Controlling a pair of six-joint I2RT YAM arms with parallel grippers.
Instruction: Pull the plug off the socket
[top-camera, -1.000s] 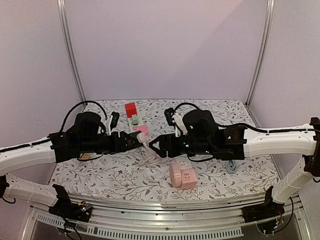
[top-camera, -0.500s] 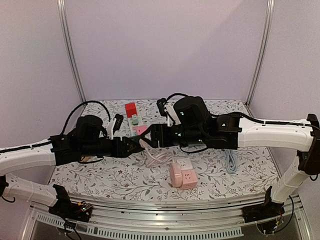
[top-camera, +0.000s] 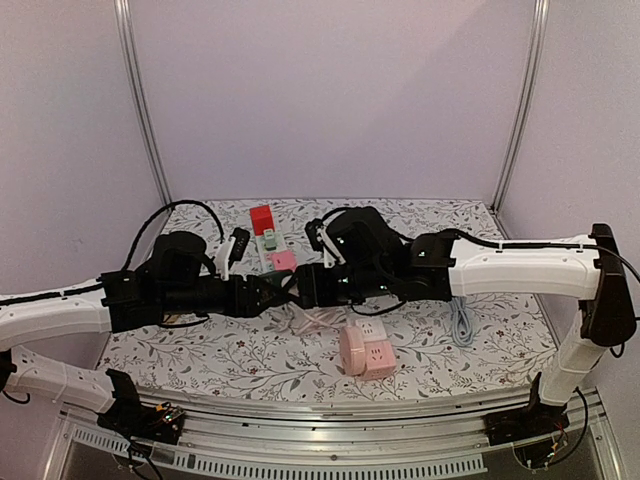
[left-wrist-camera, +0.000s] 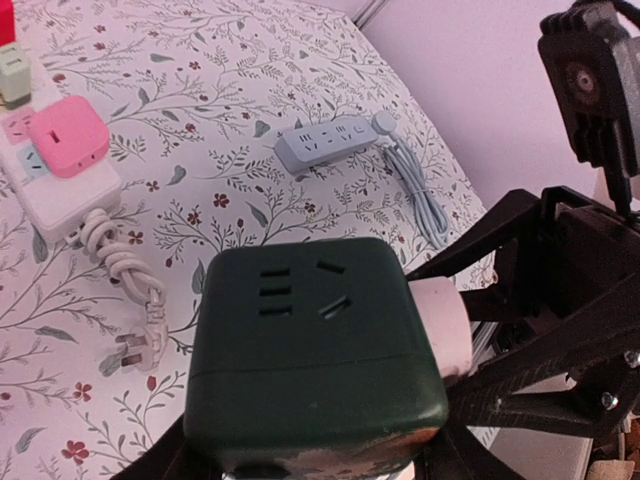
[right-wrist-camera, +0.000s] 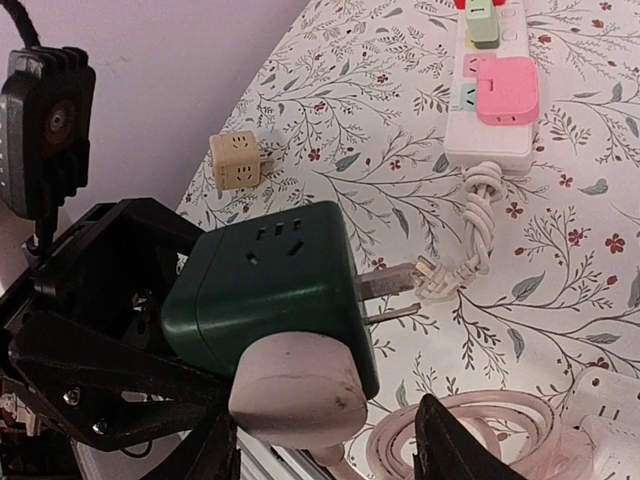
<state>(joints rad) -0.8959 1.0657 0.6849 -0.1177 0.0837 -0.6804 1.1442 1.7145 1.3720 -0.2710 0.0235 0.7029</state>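
The dark green cube-shaped socket block (right-wrist-camera: 270, 290) is held up off the flowered surface (top-camera: 200, 350), between the two arms. The pale pink rounded plug (right-wrist-camera: 295, 390) is seated in its side face. The left claw (top-camera: 268, 293) is clamped on the green block from behind, about half open to take its width.

The right claw (top-camera: 308, 284) straddles the plug. It is partly open, and a gap shows between the plug and one finger (right-wrist-camera: 450, 450), so I'd say it has no firm hold yet.

To do this well, it should close squarely on the plug body, not on the pink cord (right-wrist-camera: 480, 425) trailing below. Then it should draw straight out along the pins while the left arm braces the block. A twist would likely jam the pins or wrench the block loose.
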